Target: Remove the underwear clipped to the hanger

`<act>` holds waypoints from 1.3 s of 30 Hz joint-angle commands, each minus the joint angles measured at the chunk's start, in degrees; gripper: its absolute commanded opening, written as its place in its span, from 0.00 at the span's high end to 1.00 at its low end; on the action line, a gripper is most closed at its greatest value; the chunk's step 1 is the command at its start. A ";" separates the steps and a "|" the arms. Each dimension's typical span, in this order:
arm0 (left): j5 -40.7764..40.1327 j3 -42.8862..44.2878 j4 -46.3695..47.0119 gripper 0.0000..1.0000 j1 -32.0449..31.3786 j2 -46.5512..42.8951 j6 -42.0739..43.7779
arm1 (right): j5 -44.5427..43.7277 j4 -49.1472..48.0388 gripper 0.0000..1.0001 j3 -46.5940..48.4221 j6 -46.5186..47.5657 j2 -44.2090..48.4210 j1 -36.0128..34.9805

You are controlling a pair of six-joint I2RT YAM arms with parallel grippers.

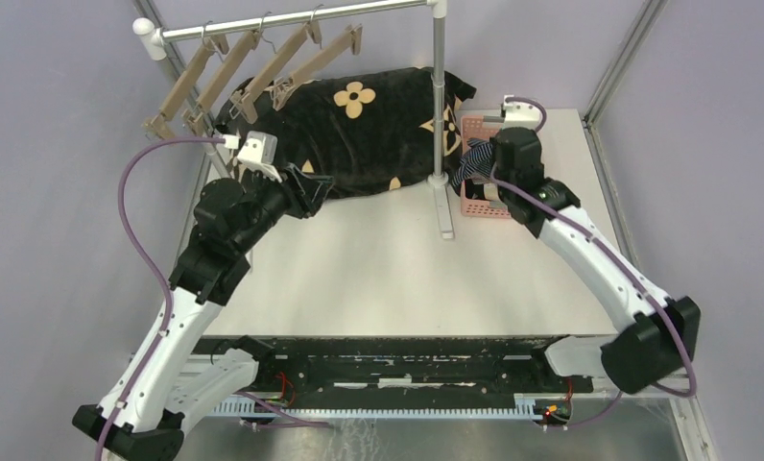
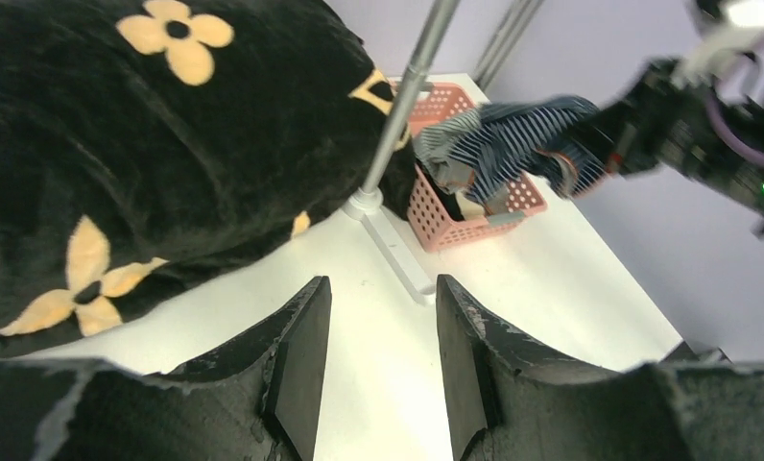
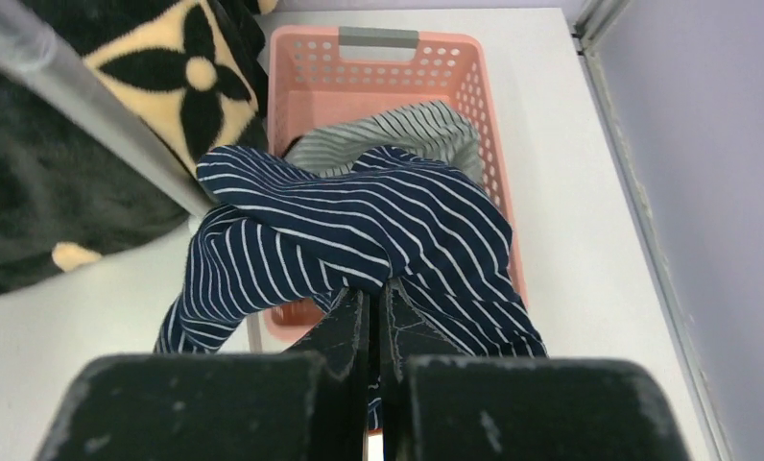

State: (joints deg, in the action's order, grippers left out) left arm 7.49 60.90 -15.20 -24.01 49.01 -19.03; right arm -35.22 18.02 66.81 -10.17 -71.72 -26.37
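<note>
Right gripper (image 3: pixel 376 312) is clamped on the navy briefs (image 3: pixel 359 230), dangling over the basket (image 3: pixel 378 56) at two o'clock, with the grey briefs (image 3: pixel 402 130) already inside. Hangers (image 1: pixel 316 65) at eleven o'clock look bare and the left gripper (image 2: pixel 380 290) gapes empty, so only the drop seems left.

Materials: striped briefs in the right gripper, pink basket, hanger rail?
Navy striped briefs: soft cloth, probably knit; it drapes and folds. Pink basket: likely moulded plastic, matte, with perforated walls. Hanger rail: apparently metal tube, shiny silver.
</note>
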 commanded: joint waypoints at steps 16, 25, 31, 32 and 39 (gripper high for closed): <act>-2.24 -11.68 5.42 0.40 -7.65 -6.32 -1.78 | 23.14 -5.58 0.99 19.76 -5.89 -38.50 19.30; -9.97 -14.97 4.72 0.40 -7.63 -9.28 -0.53 | 27.08 -2.29 0.90 23.19 -5.03 -43.24 21.60; -14.38 -15.91 2.34 0.40 -7.65 -13.76 -0.08 | 25.24 -2.94 0.00 23.70 -2.82 -35.53 23.49; -14.65 -15.90 1.96 0.40 -7.63 -14.11 0.08 | 24.35 -2.29 0.00 24.13 -2.57 -34.47 23.62; -16.20 -16.32 1.08 0.40 -7.63 -15.14 0.64 | 16.16 -0.15 0.00 22.73 -0.31 -27.44 24.08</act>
State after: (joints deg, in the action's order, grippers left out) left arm -6.17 44.60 -14.35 -31.38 34.33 -19.16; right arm -14.11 18.24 89.21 -12.56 -105.65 -2.44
